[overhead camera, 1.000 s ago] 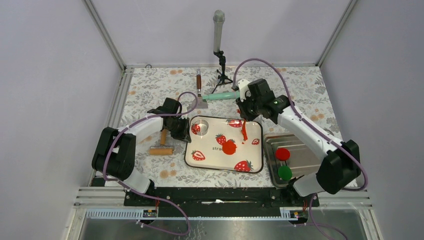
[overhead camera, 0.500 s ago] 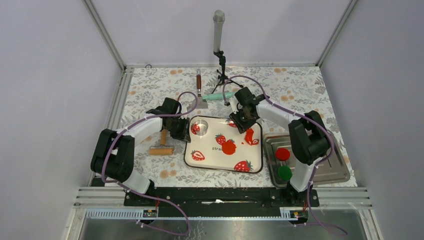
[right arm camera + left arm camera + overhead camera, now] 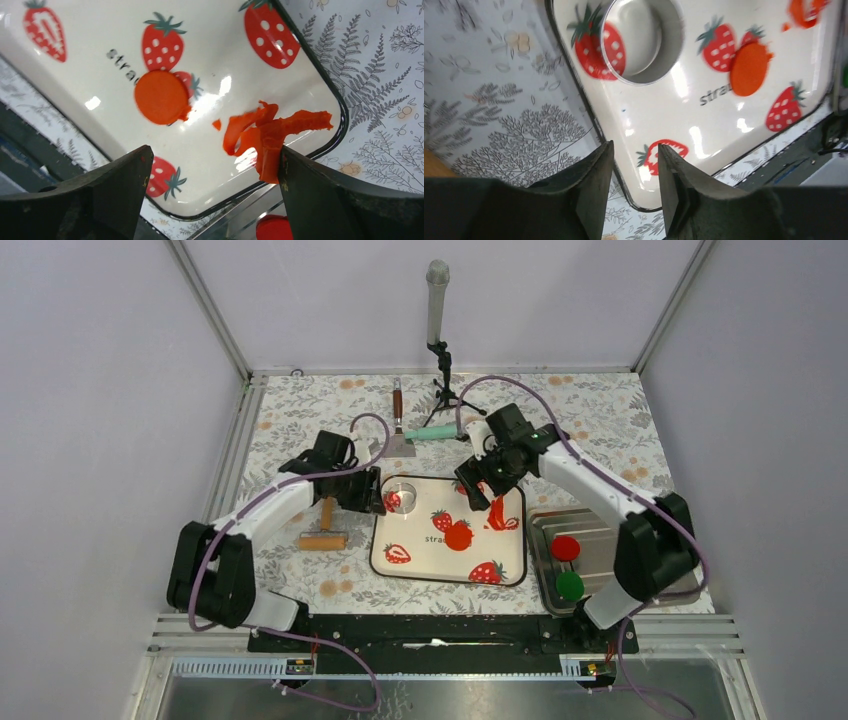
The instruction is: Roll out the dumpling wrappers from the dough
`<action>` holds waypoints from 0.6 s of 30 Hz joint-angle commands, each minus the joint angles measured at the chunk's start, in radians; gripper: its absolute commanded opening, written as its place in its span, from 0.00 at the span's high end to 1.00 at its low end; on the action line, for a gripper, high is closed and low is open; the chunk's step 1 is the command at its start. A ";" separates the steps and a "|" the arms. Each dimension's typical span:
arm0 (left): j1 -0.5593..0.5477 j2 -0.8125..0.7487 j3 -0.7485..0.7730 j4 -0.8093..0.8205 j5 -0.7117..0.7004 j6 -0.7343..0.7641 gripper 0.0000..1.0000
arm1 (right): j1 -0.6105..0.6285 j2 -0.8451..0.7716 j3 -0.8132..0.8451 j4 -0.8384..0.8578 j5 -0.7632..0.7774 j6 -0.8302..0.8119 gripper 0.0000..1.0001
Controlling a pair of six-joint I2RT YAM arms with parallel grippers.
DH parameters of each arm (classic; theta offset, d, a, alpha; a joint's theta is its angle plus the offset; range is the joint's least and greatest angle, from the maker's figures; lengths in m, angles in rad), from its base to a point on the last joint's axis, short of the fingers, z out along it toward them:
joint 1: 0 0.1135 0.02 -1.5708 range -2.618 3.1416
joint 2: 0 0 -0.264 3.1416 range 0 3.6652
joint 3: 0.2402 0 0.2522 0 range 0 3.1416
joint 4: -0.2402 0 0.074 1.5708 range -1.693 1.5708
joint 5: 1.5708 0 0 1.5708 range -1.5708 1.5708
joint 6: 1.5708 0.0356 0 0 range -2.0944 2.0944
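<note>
While right gripper [image 3: 214, 150] hangs spread over dough [image 3: 272, 132], left gripper [image 3: 635, 146] hovers narrowly parted at tray [image 3: 664, 115] edge.

Glare is being thrown back by the glossy, smooth white tray [image 3: 430, 558]. On it, a mirror-polished metal wall is being shown by the ring cutter [image 3: 669, 47]. The dumpling wrapper [image 3: 160, 96] is being seen as smooth, matt clay, the dough [image 3: 272, 132] beside it as ragged and wrinkled. Matt black plastic is being shown by the right fingers [image 3: 100, 195]. Left of the tray, bare wood is being displayed by the roller [image 3: 323, 539]; right of it, dull grey metal by a pan [image 3: 595, 550].
</note>
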 commanded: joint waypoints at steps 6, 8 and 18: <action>0.014 -0.168 0.021 0.261 0.305 -0.007 0.48 | -0.013 -0.276 -0.254 0.181 -0.205 -0.193 0.00; -0.003 -0.101 0.083 0.278 0.384 -0.014 0.46 | -0.021 -0.302 -0.297 0.213 -0.258 -0.260 0.00; -0.152 0.203 0.309 0.391 0.503 -0.066 0.35 | -0.074 -0.371 -0.407 0.312 -0.325 -0.566 0.00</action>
